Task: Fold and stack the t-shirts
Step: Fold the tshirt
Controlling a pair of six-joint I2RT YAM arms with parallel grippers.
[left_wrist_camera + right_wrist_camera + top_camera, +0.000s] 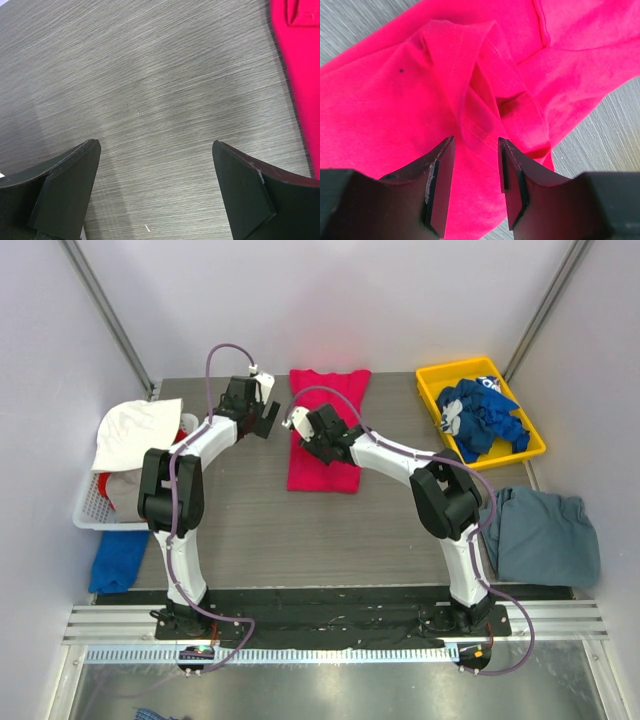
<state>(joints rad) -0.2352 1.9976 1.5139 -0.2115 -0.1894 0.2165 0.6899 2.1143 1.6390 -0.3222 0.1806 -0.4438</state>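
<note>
Grey wood-grain tabletop (250, 530), white walls around. Far left: one white plastic mesh basket (90, 512), mostly hidden under one white cloth (135, 430); contents unreadable. One blue cloth (118, 558) lies at the near side of the basket, its top edge tucked beneath, garment type unclear.

Left gripper (156, 147) hangs over bare table just left of the pink shirt, jaws spread wide, nothing in them.

One bright pink-red short-sleeved t-shirt (330, 455) lies as a narrow strip at the table's centre, towards the far side. Its left edge is partly covered by the right gripper (476, 142). In the wrist view the jaws stand half apart and a raised hemmed fold of the pink cloth runs up between them; cannot tell whether the pads pinch it.

One yellow plastic tray (437, 380) at back right holds a tangle of royal blue t-shirts with white print (480, 420); count not readable. One slate grey-blue t-shirt (545, 535) lies crumpled at far right, beside the right arm. Two arms in all.
</note>
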